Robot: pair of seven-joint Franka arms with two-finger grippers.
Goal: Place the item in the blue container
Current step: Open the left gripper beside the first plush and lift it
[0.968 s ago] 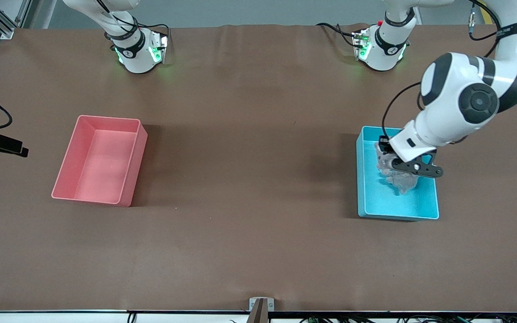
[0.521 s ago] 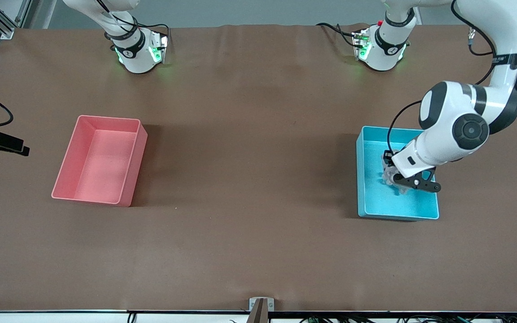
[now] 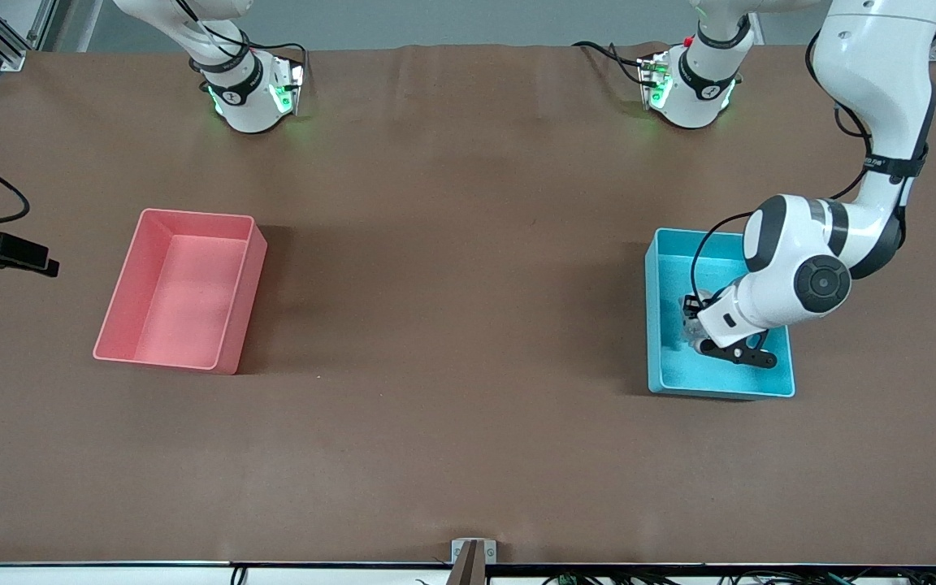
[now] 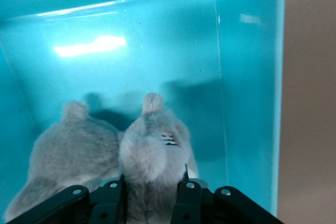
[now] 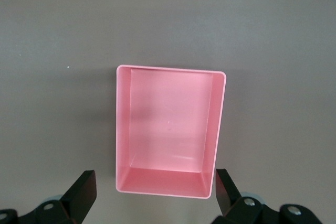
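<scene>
Inside the blue container (image 3: 667,276) — grey plush (image 4: 149,153), half-hidden by left gripper (image 3: 699,337).

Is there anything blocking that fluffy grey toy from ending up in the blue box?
Nothing visible does. The left gripper is opening to let go of the grey plush toy and is already down inside the blue container, with only bare blue floor under the toy. The right gripper waits open over the pink bin.
</scene>
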